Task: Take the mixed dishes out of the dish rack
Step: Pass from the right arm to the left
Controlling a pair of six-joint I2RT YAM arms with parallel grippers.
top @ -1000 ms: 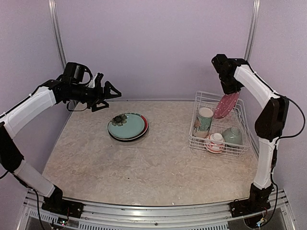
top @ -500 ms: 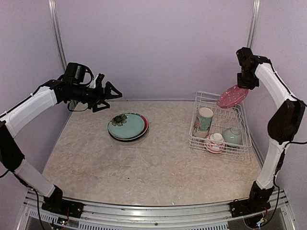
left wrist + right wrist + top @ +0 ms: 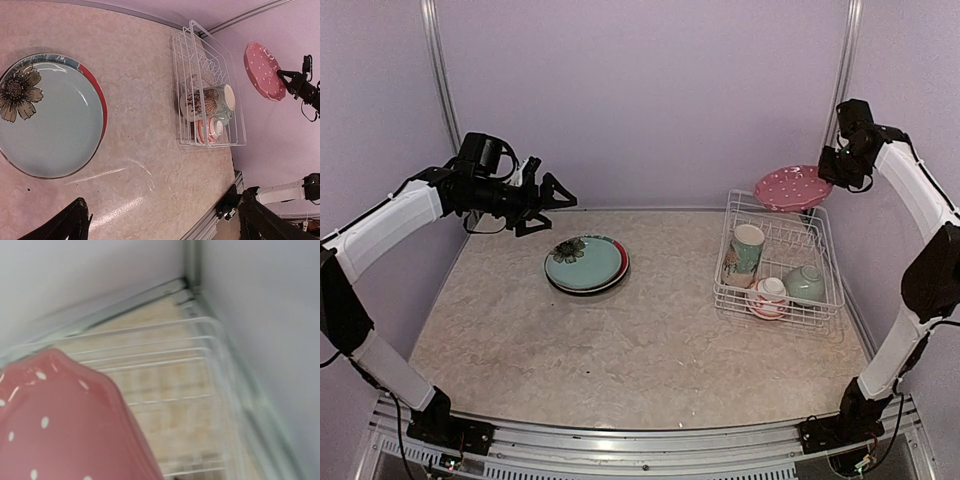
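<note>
While the right gripper [image 3: 829, 172] is clenched on the right rim of the pink plate [image 3: 792, 188], that plate hangs almost level in the upper right of the top view, above the far edge of the rack [image 3: 775, 319] and clear of its wires; its white-dotted face shows in the left wrist view, upper right, with the black fingers [image 3: 289, 76] pinching its edge; in the right wrist view the plate fills the lower left and the rack's wires lie blurred beyond it, towards the corner of the walls.

Inside the rack, right of centre in the top view, the mug [image 3: 747, 249] stands upside down in the left part; the white-pink bowl [image 3: 769, 297] sits at the near side with the mint bowl [image 3: 806, 283] just beside it on the right.

On the table [image 3: 620, 350], left of centre and well apart from the rack, the teal plate [image 3: 583, 263], with a dark flower at its far-left edge, lies on the red plate [image 3: 624, 262], of which only a rim shows.

High at the left, the left gripper [image 3: 552, 203] hovers above the table beyond the stacked plates, fingers spread wide and grasping nothing; its two dark fingertips [image 3: 72, 226] frame the bottom of the left wrist view.
</note>
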